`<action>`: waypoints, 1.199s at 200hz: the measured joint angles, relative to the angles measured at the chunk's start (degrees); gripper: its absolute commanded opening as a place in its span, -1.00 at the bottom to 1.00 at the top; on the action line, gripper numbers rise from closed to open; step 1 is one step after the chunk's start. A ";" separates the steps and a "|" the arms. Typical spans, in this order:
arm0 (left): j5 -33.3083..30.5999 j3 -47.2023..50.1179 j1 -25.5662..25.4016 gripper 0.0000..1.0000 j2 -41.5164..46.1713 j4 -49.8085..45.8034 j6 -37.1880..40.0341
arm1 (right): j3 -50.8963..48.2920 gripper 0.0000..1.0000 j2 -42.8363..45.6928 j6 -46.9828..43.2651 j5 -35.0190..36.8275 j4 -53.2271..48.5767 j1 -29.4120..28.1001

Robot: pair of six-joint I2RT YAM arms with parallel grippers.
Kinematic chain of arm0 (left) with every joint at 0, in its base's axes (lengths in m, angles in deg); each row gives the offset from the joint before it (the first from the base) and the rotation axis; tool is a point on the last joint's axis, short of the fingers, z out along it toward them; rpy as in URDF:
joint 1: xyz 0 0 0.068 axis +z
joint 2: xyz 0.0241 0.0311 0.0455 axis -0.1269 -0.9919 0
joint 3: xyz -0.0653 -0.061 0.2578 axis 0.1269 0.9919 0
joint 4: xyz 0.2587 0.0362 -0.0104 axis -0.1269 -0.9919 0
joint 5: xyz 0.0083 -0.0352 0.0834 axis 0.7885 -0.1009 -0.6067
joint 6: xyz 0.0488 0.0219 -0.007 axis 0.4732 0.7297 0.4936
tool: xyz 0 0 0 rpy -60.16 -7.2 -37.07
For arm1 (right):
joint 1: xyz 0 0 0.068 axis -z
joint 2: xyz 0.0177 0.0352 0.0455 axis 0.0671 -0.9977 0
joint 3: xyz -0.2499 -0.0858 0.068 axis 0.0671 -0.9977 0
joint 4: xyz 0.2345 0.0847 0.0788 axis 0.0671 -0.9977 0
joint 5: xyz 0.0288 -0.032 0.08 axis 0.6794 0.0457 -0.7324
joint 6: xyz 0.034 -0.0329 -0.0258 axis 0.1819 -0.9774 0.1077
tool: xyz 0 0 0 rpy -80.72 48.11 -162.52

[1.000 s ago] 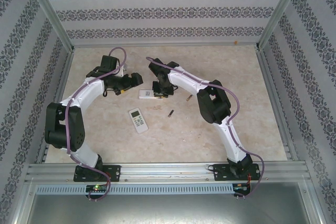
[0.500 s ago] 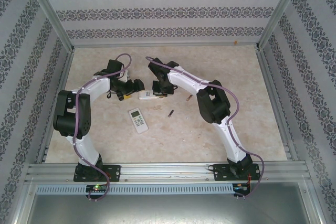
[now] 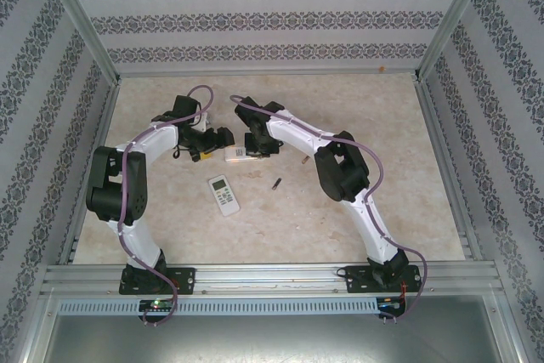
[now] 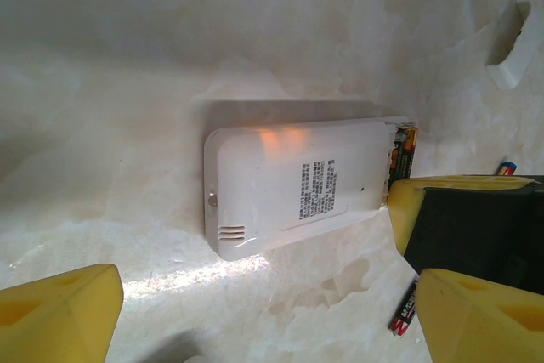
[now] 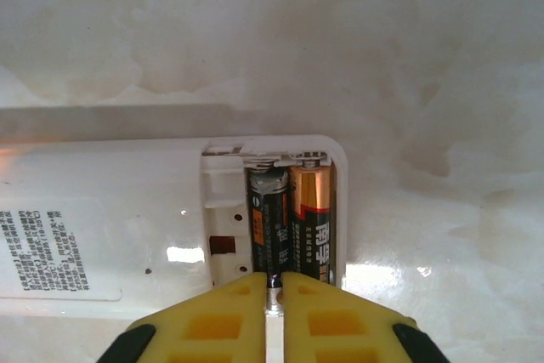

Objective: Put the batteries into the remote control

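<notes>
Scene: pale marble-look bench point(image 3: 340, 227) seen from above, 2 arms reaching in toward each other.
Remote: white remote point(image 3: 238, 155) lies face down btwn the 2 end effectors, abt 11 o'clock from bench centre. Its battery bay is open at the right-arm end.
Loaded batteries: in the right wrist view a dark battery point(image 5: 269, 227) & a gold-topped battery point(image 5: 313, 218) lie side by side in the bay, touching.
Right end effector: the right end effector point(image 5: 273, 299) is nearly closed, yellow fingers slightly apart. Tips sit at the near end of the dark battery, at 6 o'clock of the bay.
Left end effector: the left end effector point(image 4: 268, 312) is spread wide & grips nothing. It hovers at 6 o'clock of the remote in its own view, clear of it.
Loose batteries: near loose battery point(image 3: 276, 184) lies at 4 o'clock of the remote. Far loose battery point(image 3: 304, 159) lies at 3 o'clock. Both are on the bench, apart.
Other: second remote point(image 3: 223, 194) lies face up, near, at 7 o'clock of the first.
</notes>
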 measured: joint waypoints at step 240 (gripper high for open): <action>-0.50 0.00 0.00 0.84 4.70 -0.46 0.22 | 3.82 0.07 8.92 -11.58 5.86 -1.20 6.75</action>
